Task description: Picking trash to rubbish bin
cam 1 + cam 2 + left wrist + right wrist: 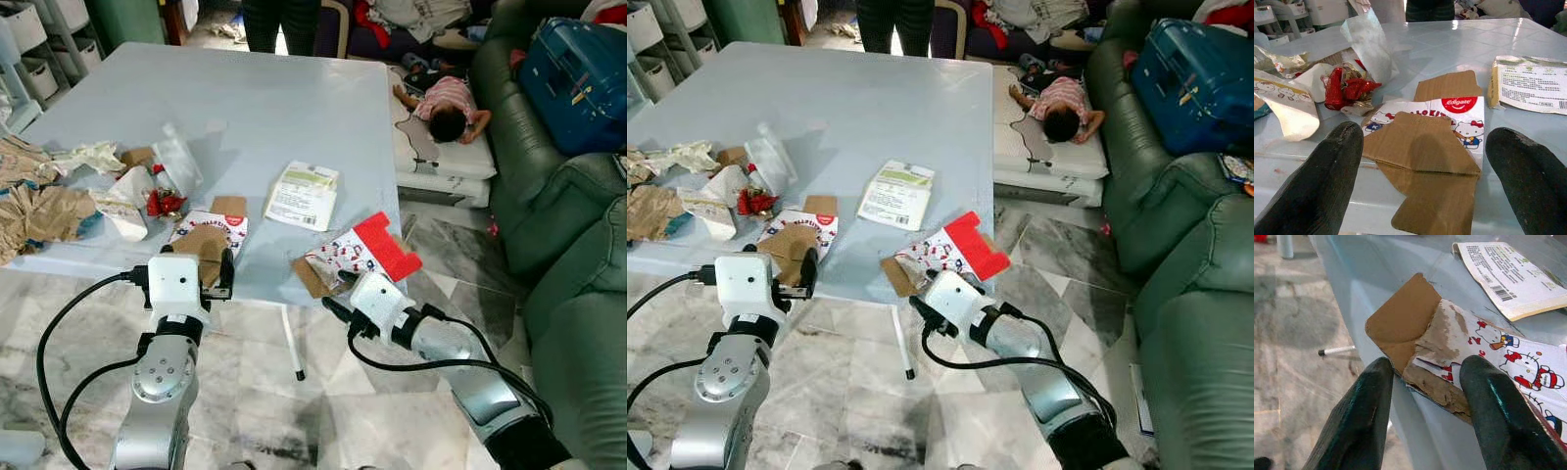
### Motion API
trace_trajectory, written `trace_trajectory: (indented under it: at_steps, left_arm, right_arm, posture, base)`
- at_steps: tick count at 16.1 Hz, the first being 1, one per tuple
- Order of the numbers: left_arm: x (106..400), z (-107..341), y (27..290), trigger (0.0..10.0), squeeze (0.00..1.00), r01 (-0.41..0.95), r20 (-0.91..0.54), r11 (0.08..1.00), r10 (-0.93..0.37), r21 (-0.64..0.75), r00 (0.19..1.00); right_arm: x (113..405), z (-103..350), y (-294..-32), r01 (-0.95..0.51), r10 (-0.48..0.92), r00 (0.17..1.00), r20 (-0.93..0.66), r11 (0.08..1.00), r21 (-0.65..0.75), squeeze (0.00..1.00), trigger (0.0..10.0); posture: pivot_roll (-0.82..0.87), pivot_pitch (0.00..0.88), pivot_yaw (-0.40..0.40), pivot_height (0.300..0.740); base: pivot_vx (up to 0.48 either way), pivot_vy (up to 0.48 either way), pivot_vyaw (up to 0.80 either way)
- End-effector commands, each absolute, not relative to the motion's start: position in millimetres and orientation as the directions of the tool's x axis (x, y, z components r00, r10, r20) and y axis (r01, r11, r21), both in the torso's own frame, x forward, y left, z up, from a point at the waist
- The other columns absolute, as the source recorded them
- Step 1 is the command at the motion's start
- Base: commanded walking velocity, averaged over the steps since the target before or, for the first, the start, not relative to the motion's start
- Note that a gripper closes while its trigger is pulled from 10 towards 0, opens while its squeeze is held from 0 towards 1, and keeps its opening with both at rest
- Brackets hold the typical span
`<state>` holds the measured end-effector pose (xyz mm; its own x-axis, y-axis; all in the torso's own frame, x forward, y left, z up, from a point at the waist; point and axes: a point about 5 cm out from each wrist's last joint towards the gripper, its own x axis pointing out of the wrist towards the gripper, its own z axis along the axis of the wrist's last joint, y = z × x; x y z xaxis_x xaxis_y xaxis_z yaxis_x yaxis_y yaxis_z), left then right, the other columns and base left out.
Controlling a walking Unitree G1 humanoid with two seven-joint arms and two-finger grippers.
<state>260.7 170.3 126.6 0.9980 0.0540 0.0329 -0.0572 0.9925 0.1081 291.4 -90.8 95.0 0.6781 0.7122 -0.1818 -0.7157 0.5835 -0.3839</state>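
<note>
A flattened Colgate carton (208, 240) with brown cardboard flaps lies at the table's near edge. My left gripper (186, 270) hovers just before it, open, with the carton (1422, 142) centred between its fingers (1327, 176). A torn Hello Kitty carton (358, 253) with a red flap overhangs the near right edge. My right gripper (338, 294) is open and straddles the ragged brown corner of that carton (1415, 323), one finger (1359, 416) below the table edge, the other over the printed side. A white paper packet (304, 194) lies mid-table.
Red foil wrappers (165, 203), a clear plastic bag (176, 157) and crumpled brown paper (39, 211) litter the pale table (255, 108) at left. A person (446, 108) lies on a mattress at right; another (279, 24) stands behind. Green sofa (558, 245) with a blue suitcase (573, 78).
</note>
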Motion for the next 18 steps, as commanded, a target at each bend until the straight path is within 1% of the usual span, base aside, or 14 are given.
trace_trajectory:
  at_steps: [1,7,12,13,14,15,16,18]
  left_arm:
    - [262,125,170,10.0,0.0,-0.062,0.028,0.992,0.059,0.112,0.998]
    - [265,126,169,10.0,0.0,-0.061,0.033,0.992,0.058,0.113,0.998]
    - [265,126,169,10.0,0.0,-0.067,0.035,0.992,0.063,0.11,0.997]
    - [265,126,169,10.0,0.0,-0.069,0.036,0.992,0.065,0.11,0.997]
    - [265,126,170,10.0,0.0,-0.071,0.037,0.991,0.067,0.111,0.997]
    - [265,127,170,10.0,0.0,-0.074,0.038,0.991,0.07,0.111,0.997]
    - [265,127,170,10.0,0.0,-0.075,0.039,0.991,0.071,0.111,0.997]
    - [266,126,170,10.0,0.0,-0.076,0.039,0.991,0.072,0.109,0.997]
  right_arm:
    - [301,134,-90,-0.651,0.708,0.707,-0.009,0.645,-0.4,0.0,0.0]
    - [310,161,-89,-0.62,0.688,0.719,0.096,0.698,-0.358,0.0,0.0]
    - [308,160,-91,-0.621,0.684,0.724,0.093,0.704,-0.344,0.0,0.0]
    - [308,162,-92,-0.615,0.678,0.728,0.095,0.709,-0.344,0.0,6.7]
    - [308,163,-94,-0.609,0.671,0.735,0.099,0.717,-0.34,0.0,9.8]
    - [308,165,-97,-0.614,0.668,0.738,0.095,0.723,-0.315,1.0,10.0]
    - [307,164,-98,-0.627,0.679,0.729,0.089,0.714,-0.311,1.0,10.0]
    - [300,157,-99,-0.688,0.727,0.686,0.034,0.663,-0.295,1.0,10.0]
  posture:
    - [-0.04,0.104,-0.075,0.74]
    - [-0.04,0.095,-0.077,0.74]
    - [-0.04,0.097,-0.08,0.74]
    - [-0.04,0.099,-0.081,0.74]
    - [-0.04,0.099,-0.08,0.74]
    - [-0.04,0.099,-0.081,0.74]
    - [-0.05,0.1,-0.082,0.74]
    - [-0.05,0.1,-0.082,0.74]
  base:
    - [0.0,0.0,0.0]
    - [0.0,0.0,0.0]
    - [0.0,0.0,0.0]
    - [0.0,0.0,0.0]
    - [0.0,0.0,0.0]
    - [0.0,0.0,0.0]
    - [0.0,0.0,0.0]
    - [0.0,0.0,0.0]
